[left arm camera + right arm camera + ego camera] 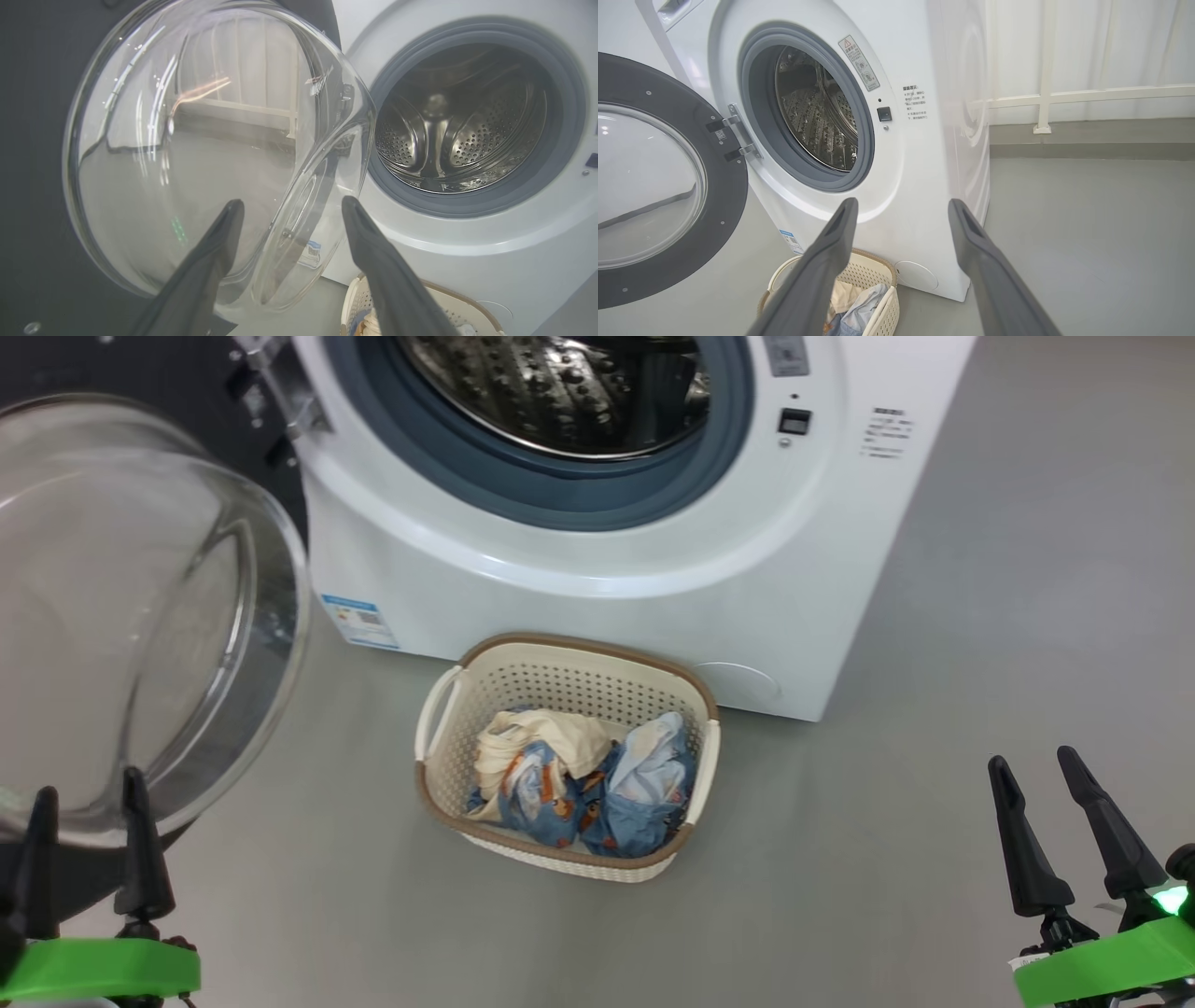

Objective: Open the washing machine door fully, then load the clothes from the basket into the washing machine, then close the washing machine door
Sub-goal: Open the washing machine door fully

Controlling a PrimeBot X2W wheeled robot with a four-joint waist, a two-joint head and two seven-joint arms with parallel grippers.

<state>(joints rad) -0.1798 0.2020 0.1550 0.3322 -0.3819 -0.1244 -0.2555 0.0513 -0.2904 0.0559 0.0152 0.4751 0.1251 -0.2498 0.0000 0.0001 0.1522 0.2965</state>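
Left gripper [89,786] and right gripper [1033,758]: fingers apart, empty. Clothes [579,775] lie ahead between them in basket [569,683]. Likely soft, light, limp; best pinched at the raised cream fold.

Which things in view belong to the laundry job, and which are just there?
Job: door, washer, drum, basket, clothes.
Not the job: blue label, warning sticker, white railing.
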